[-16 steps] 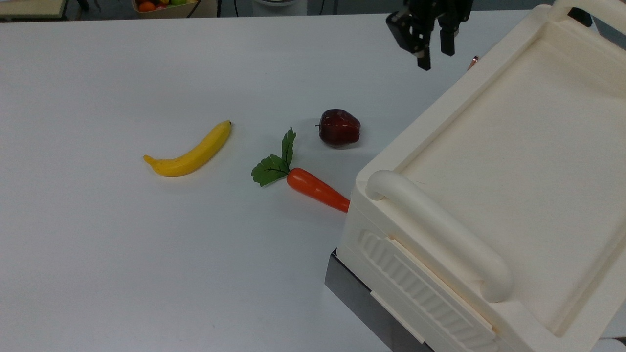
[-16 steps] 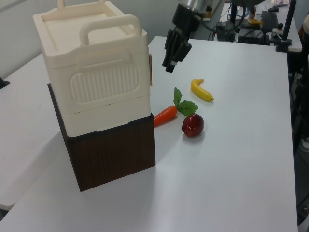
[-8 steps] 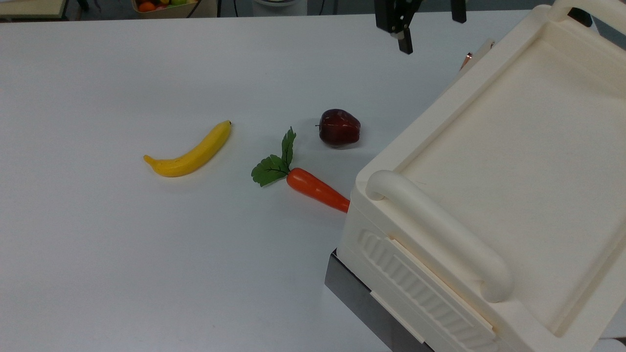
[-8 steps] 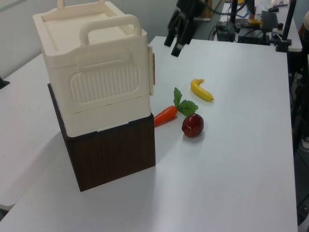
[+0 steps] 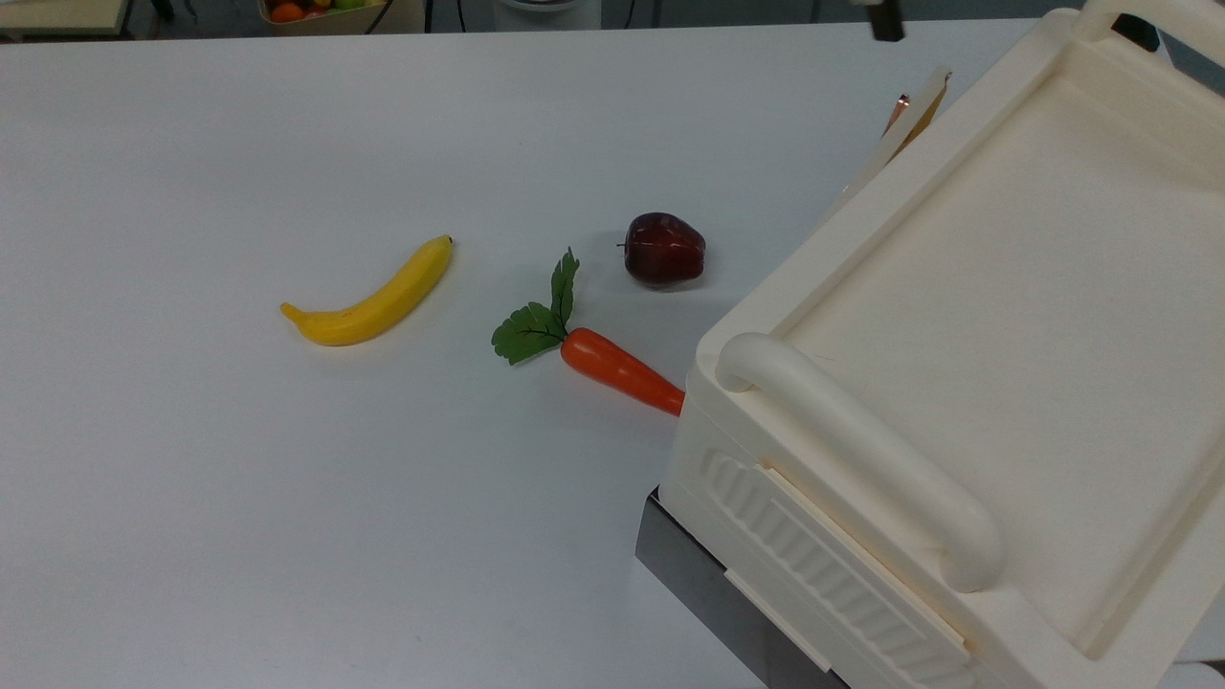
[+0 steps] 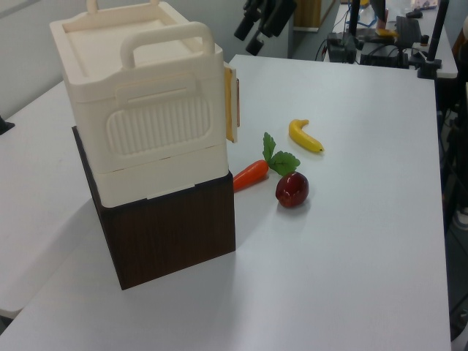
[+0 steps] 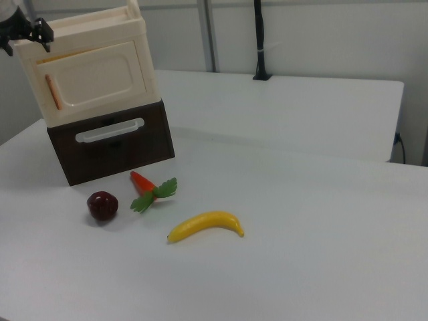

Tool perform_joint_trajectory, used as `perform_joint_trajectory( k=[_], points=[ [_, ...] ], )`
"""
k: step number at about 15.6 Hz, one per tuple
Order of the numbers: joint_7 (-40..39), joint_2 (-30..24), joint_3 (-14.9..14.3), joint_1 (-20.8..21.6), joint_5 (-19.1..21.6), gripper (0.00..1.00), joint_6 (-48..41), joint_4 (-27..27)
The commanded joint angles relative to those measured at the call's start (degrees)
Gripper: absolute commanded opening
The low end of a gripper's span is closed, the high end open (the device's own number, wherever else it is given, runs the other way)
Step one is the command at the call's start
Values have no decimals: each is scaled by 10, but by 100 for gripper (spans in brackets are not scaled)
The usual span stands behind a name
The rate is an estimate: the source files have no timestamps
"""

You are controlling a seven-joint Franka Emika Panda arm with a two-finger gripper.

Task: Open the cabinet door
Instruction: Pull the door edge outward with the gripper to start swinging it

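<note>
A: Count, please.

B: One cabinet [image 6: 139,110], cream, sitting on a dark base [image 6: 168,234]. One cabinet door [image 7: 93,79] on the face toward the fruit. Two rounded bar handles on top; the nearer one [image 5: 852,459] runs along the ribbed panel [image 6: 157,124]. One banana [image 5: 371,295], one carrot [image 5: 617,368] with green leaves, one dark red apple [image 5: 663,250]. One gripper [image 6: 265,20].

A: Change against the earlier frames?

B: The door's free edge with the copper strip [image 6: 236,101] now stands further off the cabinet body than half a second ago; a second ago it lay almost flush. In the top view the door [image 5: 904,120] shows as a thin panel angled away from the cabinet's corner. The gripper has risen and pulled back: it was level with the door edge, now it sits high at the left view's top, well apart from the door.

A: Gripper state?

B: Holding nothing. The fingers are spread wide open.

A: Surroundings, obstructions?

B: White table [image 5: 287,526]. Carrot tip lies just beside the cabinet's base, leaves pointing away; apple near the carrot; banana well apart from the cabinet. In the right view a pale handle [image 7: 109,130] crosses the dark base front below the door.
</note>
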Motion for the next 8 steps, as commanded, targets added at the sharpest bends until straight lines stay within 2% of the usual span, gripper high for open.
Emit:
perform_joint_trajectory(
  k=[1, 8],
  points=[
    [21, 15, 0, 26, 6, 100, 52, -4],
    [23, 24, 0, 32, 9, 100, 49, -15]
  ],
)
